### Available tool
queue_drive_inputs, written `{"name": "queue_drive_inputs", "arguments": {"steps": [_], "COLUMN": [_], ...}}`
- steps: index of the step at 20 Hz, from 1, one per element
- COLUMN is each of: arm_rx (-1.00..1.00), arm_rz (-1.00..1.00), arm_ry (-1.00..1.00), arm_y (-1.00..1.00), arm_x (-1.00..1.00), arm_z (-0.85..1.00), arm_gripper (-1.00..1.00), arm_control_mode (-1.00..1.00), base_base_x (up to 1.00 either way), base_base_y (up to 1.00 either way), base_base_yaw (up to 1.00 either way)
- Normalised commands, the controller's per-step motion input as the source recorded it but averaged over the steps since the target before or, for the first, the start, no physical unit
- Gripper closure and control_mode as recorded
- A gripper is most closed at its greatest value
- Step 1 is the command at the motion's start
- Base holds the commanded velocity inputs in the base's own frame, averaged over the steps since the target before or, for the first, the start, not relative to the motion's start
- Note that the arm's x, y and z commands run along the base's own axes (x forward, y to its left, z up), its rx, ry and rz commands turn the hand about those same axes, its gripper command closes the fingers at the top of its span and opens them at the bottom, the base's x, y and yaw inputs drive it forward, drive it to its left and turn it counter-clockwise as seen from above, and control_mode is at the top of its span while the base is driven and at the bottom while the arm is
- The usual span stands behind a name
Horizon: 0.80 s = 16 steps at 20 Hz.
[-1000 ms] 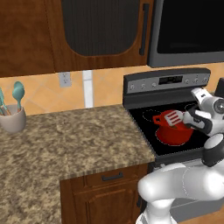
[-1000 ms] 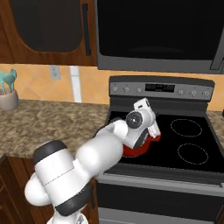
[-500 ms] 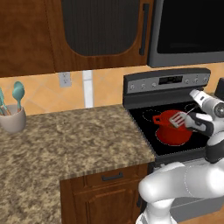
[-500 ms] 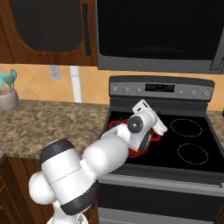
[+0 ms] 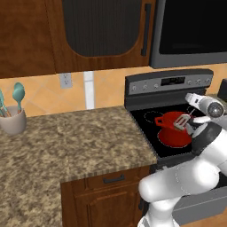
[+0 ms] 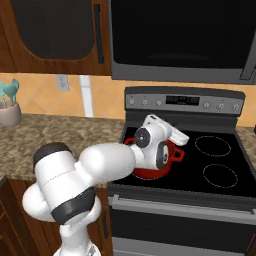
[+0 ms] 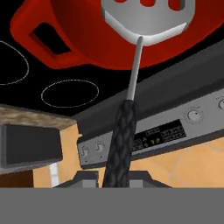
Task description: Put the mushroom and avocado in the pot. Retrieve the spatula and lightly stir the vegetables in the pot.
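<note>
The red pot (image 5: 174, 133) stands on the stove's front left burner, and its loop handle (image 6: 177, 155) pokes out from behind my arm. Just above its rim hovers the silver slotted head of the spatula (image 5: 181, 120). My gripper (image 5: 192, 115) is shut on the spatula's black handle (image 7: 122, 140), which runs up between the fingers (image 7: 118, 181) to the head (image 7: 146, 19) over the pot (image 7: 83, 37). The mushroom and the avocado are hidden; I cannot see the pot's inside.
Two bare burners (image 6: 215, 145) lie to the right of the pot. The stove's control panel (image 5: 170, 82) rises behind it, under a microwave. A beige cup with teal utensils (image 5: 12, 119) stands far left on the granite counter (image 5: 75, 142).
The spatula head has shifted a little to the right over the pot, and the hand has turned slightly. The pot has stayed put.
</note>
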Motion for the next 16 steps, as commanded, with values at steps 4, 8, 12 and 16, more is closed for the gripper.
{"name": "queue_drive_inputs", "arguments": {"steps": [4, 8, 12, 16], "arm_rx": [-0.42, -0.3, -0.14, -0.02], "arm_rz": [0.07, 0.04, 0.0, 0.0], "arm_ry": [0.36, 0.35, 0.04, -0.17], "arm_y": [0.61, 0.71, 0.59, 0.54], "arm_x": [0.31, 0.26, 0.4, 0.23], "arm_z": [0.24, 0.04, -0.19, -0.36], "arm_gripper": [1.0, 1.0, 1.0, 1.0], "arm_control_mode": [-1.0, -1.0, -1.0, -1.0], "base_base_x": [0.0, 0.0, 0.0, 0.0], "base_base_y": [0.0, 0.0, 0.0, 0.0], "base_base_yaw": [0.0, 0.0, 0.0, 0.0]}}
